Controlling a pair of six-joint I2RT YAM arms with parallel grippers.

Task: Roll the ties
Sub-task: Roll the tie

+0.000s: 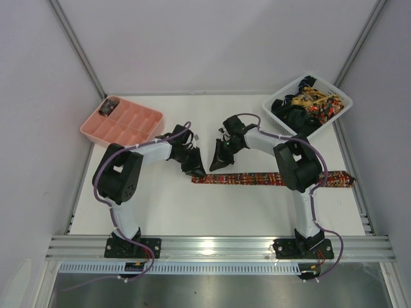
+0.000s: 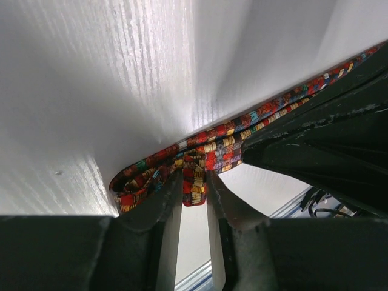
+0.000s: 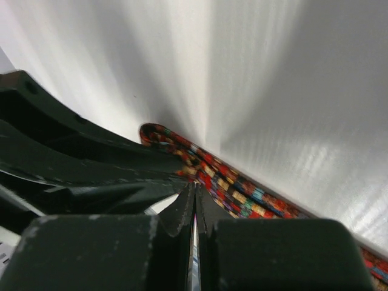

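One tie [image 1: 257, 178] with a red, orange and yellow pattern lies flat across the table, and its left end is folded over. The left gripper [image 1: 196, 170] is at that fold. In the left wrist view the left gripper [image 2: 194, 182] stands a little open, with the folded end of the tie [image 2: 212, 145] between its tips. The right gripper [image 1: 215, 163] comes in from the right. In the right wrist view the right gripper [image 3: 194, 187] is shut, its tips empty, just off the edge of the tie [image 3: 242, 194] beside the fold.
A white lattice basket [image 1: 340, 96] at the back right holds several more ties [image 1: 308, 106]. A pink compartment tray [image 1: 138, 104] stands at the back left with a small dark roll [image 1: 109, 107] in one corner compartment. A metal rail [image 1: 218, 244] runs along the near edge.
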